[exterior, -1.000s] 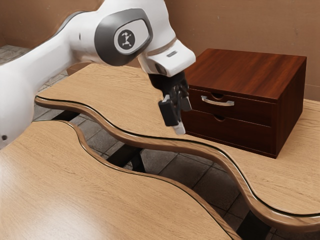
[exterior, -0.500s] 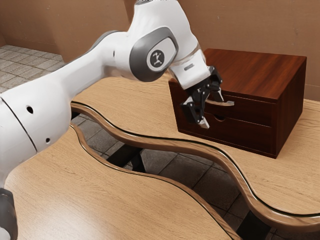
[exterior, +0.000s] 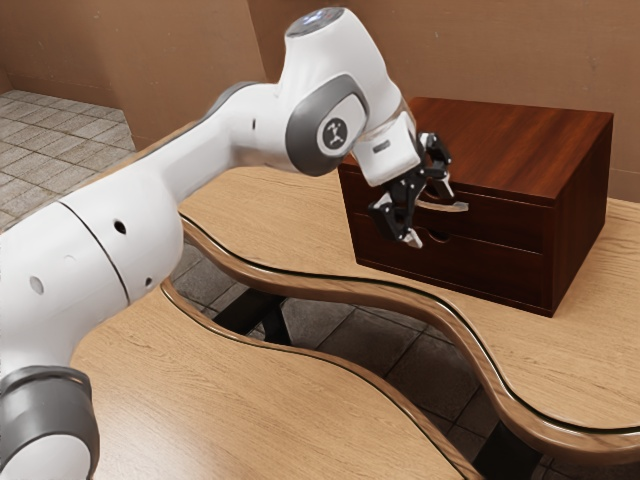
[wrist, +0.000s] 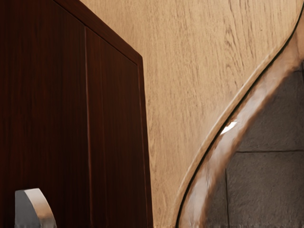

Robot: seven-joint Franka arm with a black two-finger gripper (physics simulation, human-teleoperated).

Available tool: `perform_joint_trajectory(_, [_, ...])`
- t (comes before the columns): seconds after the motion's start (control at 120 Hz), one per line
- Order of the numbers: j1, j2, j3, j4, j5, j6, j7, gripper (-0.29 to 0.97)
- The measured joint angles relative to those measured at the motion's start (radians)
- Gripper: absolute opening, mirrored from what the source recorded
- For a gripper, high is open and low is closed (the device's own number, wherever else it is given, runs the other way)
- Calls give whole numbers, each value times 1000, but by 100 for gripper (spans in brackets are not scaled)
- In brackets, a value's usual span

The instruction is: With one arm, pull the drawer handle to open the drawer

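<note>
A dark wooden cabinet with two drawers stands on the far table. The upper drawer carries a curved silver handle, and its front sits flush with the cabinet. My black gripper is open at the handle's end nearer the exterior view's left, one finger above the bar and one below. In the wrist view the drawer front is close, with one silver handle end showing by my hand.
The cabinet rests on a light wooden table with a wavy dark rim. A second wavy table lies nearer, with a gap of tiled floor between them. My white arm spans the exterior view's left.
My arm swung toward the exterior view's right and brought the gripper from in front of the table's edge up to the upper drawer's handle. The drawer has not moved.
</note>
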Motion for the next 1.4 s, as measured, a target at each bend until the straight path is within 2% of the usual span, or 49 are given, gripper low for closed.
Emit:
perform_joint_trajectory(0.483, [16, 24, 24, -1, -4, 29, 57, 67])
perform_joint_trajectory(0.683, [16, 24, 30, -10, -6, 29, 62, 75])
perform_joint_trajectory(0.783, [15, 23, 31, -12, -7, 29, 63, 67])
perform_joint_trajectory(0.867, [13, 19, 33, -11, -7, 29, 64, 51])
perform_joint_trajectory(1.142, [8, 6, 34, -14, -6, 24, 55, 9])
perform_joint_trajectory(1.4, [3, -33, 35, -66, -7, 12, 29, -10])
